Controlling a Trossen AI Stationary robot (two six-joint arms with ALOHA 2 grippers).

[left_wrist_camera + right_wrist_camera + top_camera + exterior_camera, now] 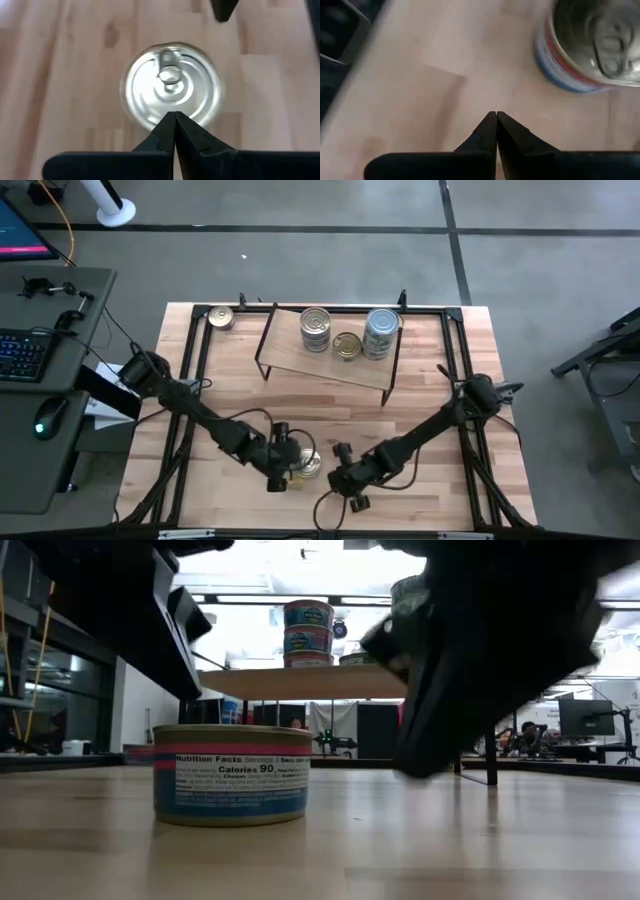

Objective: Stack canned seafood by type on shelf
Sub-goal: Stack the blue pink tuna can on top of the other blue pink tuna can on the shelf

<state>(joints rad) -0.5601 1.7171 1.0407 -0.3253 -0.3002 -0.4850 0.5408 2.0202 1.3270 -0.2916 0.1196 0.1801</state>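
Observation:
A flat tin of canned seafood (pixel 309 467) with a silver pull-tab top (pixel 171 82) and a blue and red label (pixel 231 785) stands on its base on the table near the front edge. My left gripper (pixel 174 115) is shut and hovers over the tin's near rim; it (pixel 286 464) stands just left of the tin. My right gripper (pixel 496 115) is shut over bare wood right of the tin, low above the table (pixel 340 478). On the shelf (pixel 290 360) stand two stacks of tins (pixel 316 330) (pixel 381 332) and a single gold-topped tin (pixel 347 345).
One more tin (pixel 221 317) sits on the table at the far left corner, beside the shelf. A black metal frame (pixel 190 370) runs around the tabletop. Bare wood lies between the shelf and the near tin.

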